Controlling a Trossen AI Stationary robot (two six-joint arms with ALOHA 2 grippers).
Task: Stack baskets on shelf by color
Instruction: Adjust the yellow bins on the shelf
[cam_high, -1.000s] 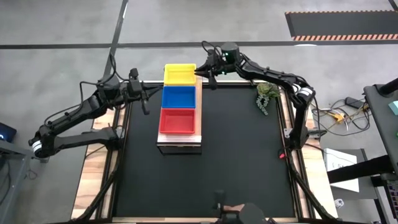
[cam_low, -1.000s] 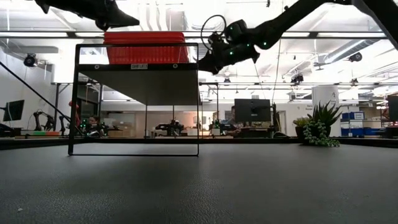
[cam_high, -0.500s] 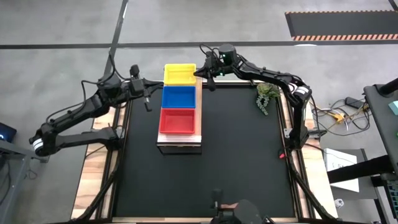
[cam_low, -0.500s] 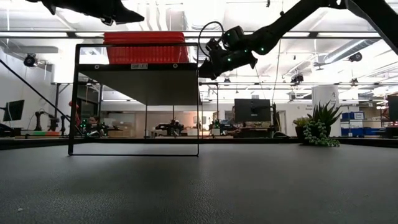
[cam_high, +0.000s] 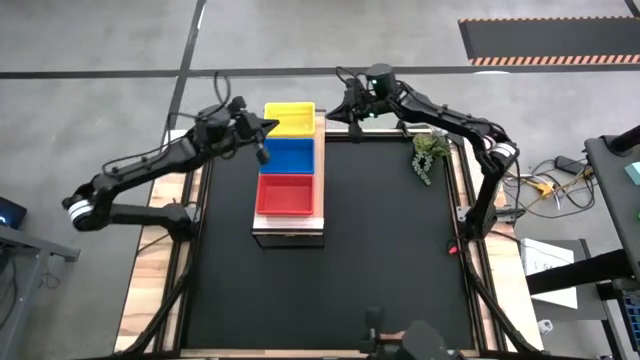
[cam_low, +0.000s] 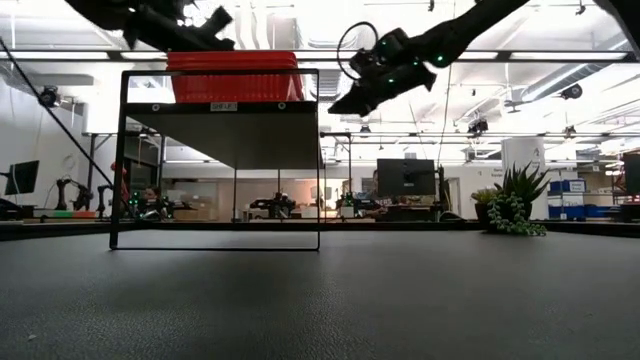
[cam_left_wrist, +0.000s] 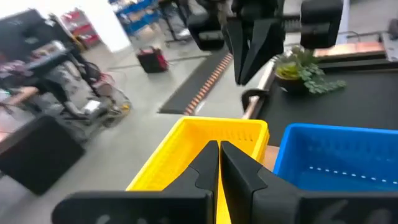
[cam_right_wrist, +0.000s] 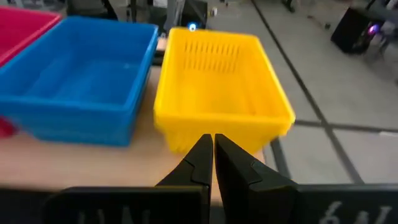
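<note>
A: Baskets status? Yellow basket (cam_high: 289, 119), blue basket (cam_high: 288, 155), red basket (cam_high: 286, 193) sit in a row on the shelf (cam_high: 288, 232), yellow at the far end, red nearest the camera side. All three look seated, none tilted. From above I can't tell how many are stacked under each top one.

B: What changed in the last second?

A: Baskets haven't moved. Arms have. Left claw (cam_high: 263, 133) has swung in from off the shelf's left side and now hangs at the left edge of the yellow/blue pair. Right claw (cam_high: 350, 108) has backed off from the yellow basket's right edge and sits just beside the shelf's far right corner.

B: Fingers?

A: Both pinched closed, nothing in them. Left wrist view shows its fingertips (cam_left_wrist: 219, 163) together over the yellow basket (cam_left_wrist: 211, 146); right wrist view shows the same, tips (cam_right_wrist: 211, 155) closed in front of the yellow basket (cam_right_wrist: 219, 78).

B: Meaning?

A: My read: sorting looks done or nearly so, one colour per spot. Right arm appears to be retreating; left may be coming in to nudge or check alignment. Nothing else on the surface (cam_high: 390, 250) except the small plant (cam_high: 428, 155).
</note>
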